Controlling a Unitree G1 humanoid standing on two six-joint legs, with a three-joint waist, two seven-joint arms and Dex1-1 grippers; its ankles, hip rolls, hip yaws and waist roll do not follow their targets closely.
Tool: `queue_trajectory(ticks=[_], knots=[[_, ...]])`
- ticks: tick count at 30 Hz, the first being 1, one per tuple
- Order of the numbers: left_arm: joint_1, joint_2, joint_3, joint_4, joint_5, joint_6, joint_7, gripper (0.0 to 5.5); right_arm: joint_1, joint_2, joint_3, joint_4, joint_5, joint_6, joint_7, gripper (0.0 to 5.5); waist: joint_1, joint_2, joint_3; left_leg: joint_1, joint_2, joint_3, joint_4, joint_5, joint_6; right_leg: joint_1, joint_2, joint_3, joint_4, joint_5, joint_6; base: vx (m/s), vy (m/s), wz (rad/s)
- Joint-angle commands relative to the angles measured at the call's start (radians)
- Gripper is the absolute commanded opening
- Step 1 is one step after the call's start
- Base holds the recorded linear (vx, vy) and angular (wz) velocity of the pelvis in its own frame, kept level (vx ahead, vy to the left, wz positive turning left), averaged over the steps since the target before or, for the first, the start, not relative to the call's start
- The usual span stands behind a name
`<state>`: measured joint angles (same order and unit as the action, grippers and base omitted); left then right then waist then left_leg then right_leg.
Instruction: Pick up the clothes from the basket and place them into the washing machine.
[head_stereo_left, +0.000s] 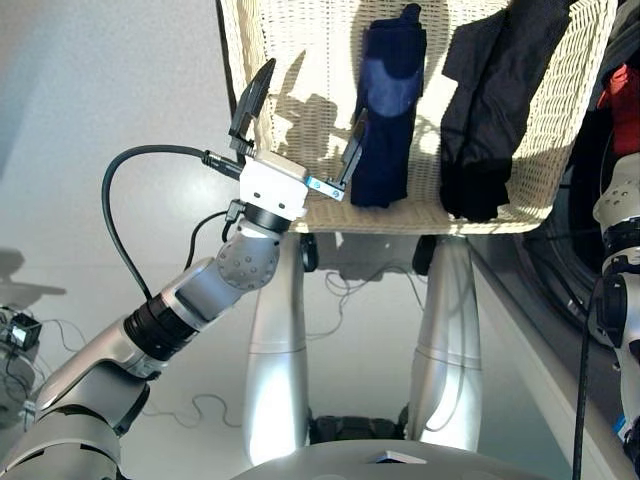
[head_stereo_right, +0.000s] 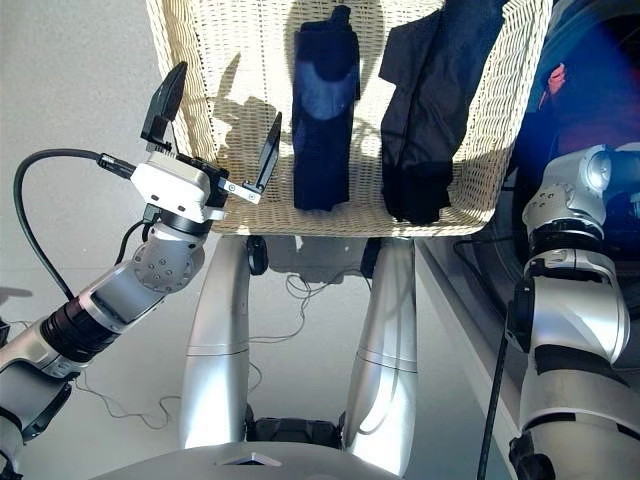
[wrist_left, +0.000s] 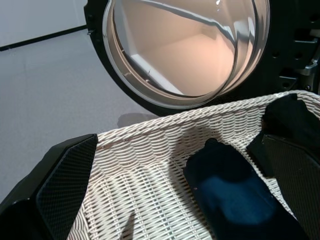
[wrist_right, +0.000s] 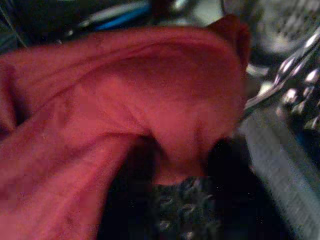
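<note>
The cream-white wicker basket (head_stereo_left: 300, 60) holds a navy blue garment (head_stereo_left: 390, 110) in its middle and a black garment (head_stereo_left: 495, 110) on its right side. My left gripper (head_stereo_left: 305, 125) hovers open over the basket's bare left part, beside the navy garment and holding nothing. At the far right my right arm (head_stereo_right: 570, 250) reaches into the dark washing machine (head_stereo_right: 600, 60). The right wrist view is filled by the coral-red garment (wrist_right: 125, 110), pinched at a black finger pad (wrist_right: 182, 210), with the metal drum (wrist_right: 300, 80) just beyond. The round glass door (wrist_left: 185, 50) stands open behind the basket.
Thin cables (head_stereo_left: 350, 290) trail over the grey floor under the basket. A small dark device (head_stereo_left: 22, 328) sits on the floor at the far left. A black cable (head_stereo_left: 115, 200) loops off my left wrist.
</note>
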<state>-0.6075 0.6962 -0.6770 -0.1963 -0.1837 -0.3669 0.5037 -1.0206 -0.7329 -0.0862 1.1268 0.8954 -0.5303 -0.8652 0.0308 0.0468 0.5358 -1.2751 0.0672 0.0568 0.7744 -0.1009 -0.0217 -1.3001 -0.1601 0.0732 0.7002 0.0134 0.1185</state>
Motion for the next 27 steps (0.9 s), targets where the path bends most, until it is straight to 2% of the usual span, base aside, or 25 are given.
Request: queue_trajectory(ticks=[1, 6, 14, 18, 20, 21, 23, 27], knots=[[0.042, -0.028, 0.04, -0.131, -0.01, -0.061, -0.016, 5.5, 0.016, -0.045, 0.012, -0.038, 0.069, -0.088, 0.061, 5.5, -0.022, 0.07, -0.016, 0.075, -0.003, -0.007, -0.108, 0.014, -0.028, 0.049, 0.044, 0.023, 0.019, -0.084, -0.014, 0.0, 0.0, 0.0], [0.053, -0.043, 0.055, -0.134, -0.025, -0.055, -0.028, 5.5, 0.076, 0.068, 0.062, -0.149, 0.018, -0.099, 0.101, 5.5, -0.031, 0.054, -0.016, 0.085, 0.001, -0.002, -0.112, 0.015, -0.027, 0.062, 0.05, 0.021, 0.009, -0.079, -0.018, 0.0, 0.0, 0.0], [0.088, -0.109, 0.081, -0.078, -0.04, -0.038, -0.039, 5.5, 0.3, 0.265, 0.231, -0.55, -0.251, -0.089, 0.147, 5.5, -0.064, 0.01, -0.016, 0.107, 0.015, 0.009, -0.118, 0.016, -0.022, 0.077, 0.065, 0.022, -0.003, -0.076, -0.026, 0.0, 0.0, 0.0], [0.09, -0.134, 0.063, -0.018, -0.05, -0.04, -0.056, 5.5, 0.382, 0.292, 0.276, -0.683, -0.375, -0.07, 0.156, 5.5, -0.079, -0.005, -0.016, 0.118, 0.014, 0.007, -0.117, 0.016, -0.021, 0.087, 0.068, 0.024, -0.001, -0.076, -0.027, 0.0, 0.0, 0.0], [0.106, -0.154, 0.061, 0.035, -0.077, -0.04, -0.068, 5.5, 0.435, 0.284, 0.331, -0.785, -0.491, -0.031, 0.17, 5.5, -0.088, -0.017, -0.016, 0.124, 0.015, 0.007, -0.119, 0.018, -0.021, 0.092, 0.071, 0.02, -0.002, -0.076, -0.027, 0.051, -0.02, -0.027], [0.139, -0.181, 0.059, 0.081, -0.104, -0.035, -0.073, 5.5, 0.47, 0.277, 0.363, -0.838, -0.558, -0.005, 0.19, 5.5, -0.09, -0.025, -0.016, 0.156, 0.015, -0.001, -0.106, -0.017, -0.026, 0.121, 0.071, 0.019, 0.014, -0.109, -0.023, 0.105, -0.046, -0.07], [0.177, -0.226, 0.064, 0.146, -0.173, -0.028, -0.093, 5.5, 0.492, 0.262, 0.405, -0.922, -0.622, 0.032, 0.222, 5.5, -0.095, -0.035, -0.016, 0.159, 0.017, -0.002, -0.108, -0.015, -0.026, 0.125, 0.072, 0.016, 0.013, -0.107, -0.023, 0.053, -0.022, -0.056], [0.205, -0.282, 0.071, 0.249, -0.236, -0.01, -0.106, 5.5, 0.484, 0.221, 0.459, -1.017, -0.717, 0.084, 0.246, 5.5, -0.103, -0.056, -0.016, 0.172, 0.019, -0.005, -0.114, -0.014, -0.026, 0.134, 0.075, 0.013, 0.009, -0.107, -0.024, 0.005, -0.013, -0.015]])
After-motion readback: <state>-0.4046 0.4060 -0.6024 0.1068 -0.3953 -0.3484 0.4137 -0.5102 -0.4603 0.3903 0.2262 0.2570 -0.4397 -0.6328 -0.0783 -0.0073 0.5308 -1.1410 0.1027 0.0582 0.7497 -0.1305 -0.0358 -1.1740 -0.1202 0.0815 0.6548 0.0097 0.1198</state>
